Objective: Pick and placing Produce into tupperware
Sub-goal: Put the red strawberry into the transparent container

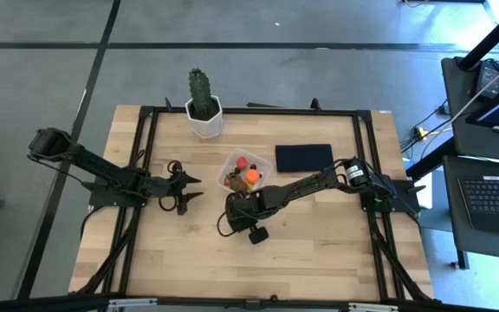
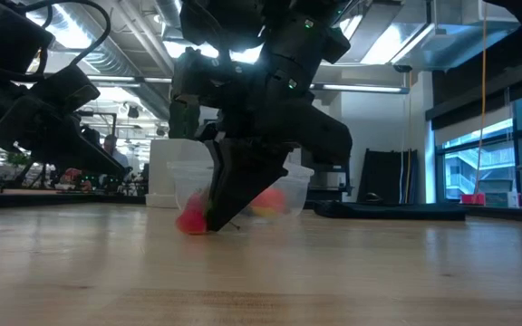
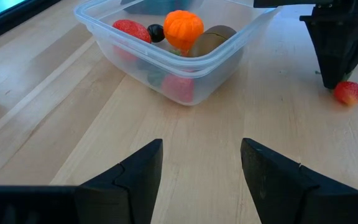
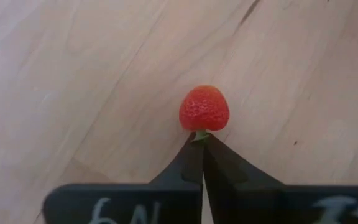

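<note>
A small red strawberry [image 4: 204,109] lies on the wooden table just near of the clear tupperware [image 3: 229,53], which holds an orange ball [image 3: 183,28], red pieces, a brown lump and a dark berry. My right gripper [image 4: 201,143] points steeply down, shut, its tips at the strawberry's green top. In the low view the strawberry [image 2: 191,220] sits beside those tips [image 2: 212,220]. My left gripper [image 3: 201,162] waits open to the tupperware's left, above the table, touching nothing. My right gripper pinches the strawberry's green leafy top [image 4: 199,135] between the very tips of its two fingers. The fingers come slanting down from above and from the table's right. The red body sticks out beyond the tips and rests on the table.
A green cactus in a white pot [image 1: 203,108] stands at the far edge, left of centre. A flat dark navy rectangle [image 1: 303,157] lies right of the tupperware [image 1: 241,172]. Bare wood stretches along the near half of the table.
</note>
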Robot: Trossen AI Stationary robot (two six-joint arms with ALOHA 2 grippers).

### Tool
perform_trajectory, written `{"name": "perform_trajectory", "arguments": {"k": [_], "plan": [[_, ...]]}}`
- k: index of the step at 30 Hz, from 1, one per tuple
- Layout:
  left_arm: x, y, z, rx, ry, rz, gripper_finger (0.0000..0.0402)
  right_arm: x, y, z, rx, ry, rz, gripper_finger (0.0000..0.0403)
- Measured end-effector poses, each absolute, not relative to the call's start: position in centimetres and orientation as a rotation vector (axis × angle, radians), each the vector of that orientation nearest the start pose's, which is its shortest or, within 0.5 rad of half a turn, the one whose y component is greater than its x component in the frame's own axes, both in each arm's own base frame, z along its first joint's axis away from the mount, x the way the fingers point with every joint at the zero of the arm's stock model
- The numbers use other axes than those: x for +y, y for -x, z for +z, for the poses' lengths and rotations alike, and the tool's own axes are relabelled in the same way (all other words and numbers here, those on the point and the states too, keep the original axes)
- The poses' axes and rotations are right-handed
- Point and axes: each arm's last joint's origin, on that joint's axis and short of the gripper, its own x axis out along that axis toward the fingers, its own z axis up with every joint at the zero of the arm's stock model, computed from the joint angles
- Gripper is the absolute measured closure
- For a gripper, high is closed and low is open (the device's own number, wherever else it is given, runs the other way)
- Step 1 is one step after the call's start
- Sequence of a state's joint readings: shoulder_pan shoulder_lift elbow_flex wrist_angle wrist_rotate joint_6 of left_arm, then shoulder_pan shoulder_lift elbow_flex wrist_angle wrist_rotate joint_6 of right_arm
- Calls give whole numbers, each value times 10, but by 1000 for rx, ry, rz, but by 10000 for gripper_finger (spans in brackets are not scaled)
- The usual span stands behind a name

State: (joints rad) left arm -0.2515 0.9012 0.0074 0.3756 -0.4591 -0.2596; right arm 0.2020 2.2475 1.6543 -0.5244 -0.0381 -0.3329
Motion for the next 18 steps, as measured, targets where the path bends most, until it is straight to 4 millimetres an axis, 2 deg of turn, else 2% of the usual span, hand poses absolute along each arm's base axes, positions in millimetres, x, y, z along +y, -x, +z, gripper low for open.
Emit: {"name": "perform_trajectory", "arguments": {"k": [5,11,15,18], "plan": [[-22,-137,111,456,73,264,193,93,-460,148,1071,363,381,399],[-22,-137,111,456,73,264,193,81,-473,200,1066,349,331,399],[-22,-137,111,456,73,264,193,51,-475,232,1109,347,273,399],[-22,-137,111,457,73,264,193,20,-472,246,1160,306,217,399]]}}
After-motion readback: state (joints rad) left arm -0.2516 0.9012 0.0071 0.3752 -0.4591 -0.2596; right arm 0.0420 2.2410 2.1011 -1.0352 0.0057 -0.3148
